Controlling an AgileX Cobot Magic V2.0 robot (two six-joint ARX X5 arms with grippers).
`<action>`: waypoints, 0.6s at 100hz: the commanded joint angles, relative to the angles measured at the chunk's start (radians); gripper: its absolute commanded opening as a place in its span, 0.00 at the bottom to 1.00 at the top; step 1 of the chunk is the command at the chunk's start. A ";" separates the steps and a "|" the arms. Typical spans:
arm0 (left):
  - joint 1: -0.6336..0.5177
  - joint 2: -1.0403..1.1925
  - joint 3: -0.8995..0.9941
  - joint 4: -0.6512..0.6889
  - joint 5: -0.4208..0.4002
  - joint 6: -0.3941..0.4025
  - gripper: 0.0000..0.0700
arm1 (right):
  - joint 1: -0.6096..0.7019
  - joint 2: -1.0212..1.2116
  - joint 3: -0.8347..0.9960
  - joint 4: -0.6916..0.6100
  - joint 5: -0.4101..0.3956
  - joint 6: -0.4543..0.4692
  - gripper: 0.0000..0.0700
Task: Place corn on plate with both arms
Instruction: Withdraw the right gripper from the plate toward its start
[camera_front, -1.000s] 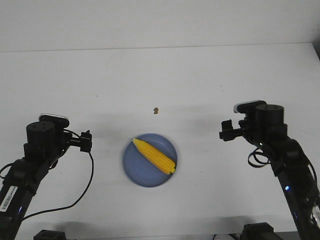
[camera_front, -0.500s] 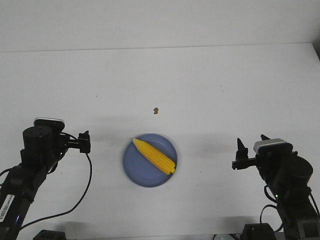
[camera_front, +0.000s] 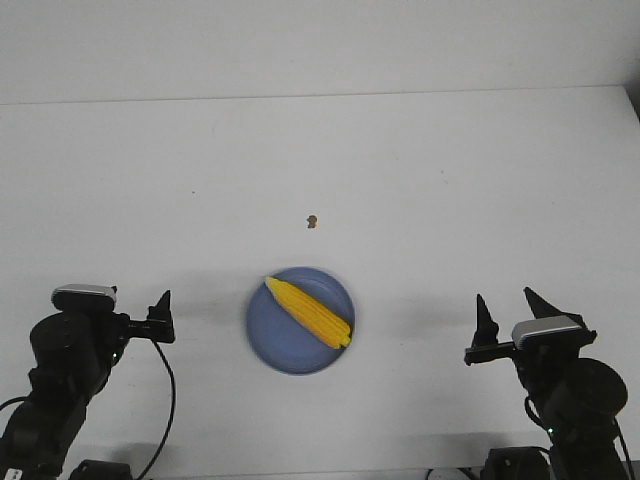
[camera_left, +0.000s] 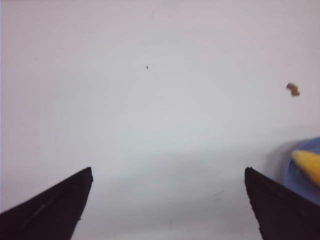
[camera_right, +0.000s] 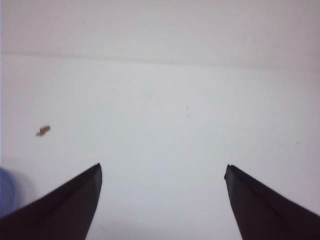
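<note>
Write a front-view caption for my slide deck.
Corn lies on the blue plate; the left claw and right claw flank it, empty.

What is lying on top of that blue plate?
A yellow corn cob lies diagonally on the blue plate, its pointed end toward the far-left rim. Nothing else shows on it; the patch of plate beneath the cob is hidden.

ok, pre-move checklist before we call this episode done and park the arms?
1. Corn on the plate: ok, lies diagonally inside the rim.
2. Left gripper empty: ok, jaws open, nothing between them.
3. Right gripper empty: ok, jaws open, nothing between them.
4. Both grippers apart from the plate: ok, one on each side of it in the front view.
5. Brown speck out of the way: ok, on the table beyond the plate.
6. Corn stable against rolling: cannot tell.
</note>
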 joint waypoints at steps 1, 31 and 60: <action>-0.002 -0.008 0.012 0.027 -0.003 -0.008 0.88 | 0.000 0.001 0.009 0.010 0.001 0.013 0.74; -0.002 -0.022 0.012 0.028 -0.003 -0.012 0.11 | 0.000 0.001 0.009 0.007 0.001 0.006 0.00; -0.002 -0.023 0.012 0.031 -0.003 -0.011 0.01 | 0.000 0.001 0.010 0.009 0.045 0.007 0.00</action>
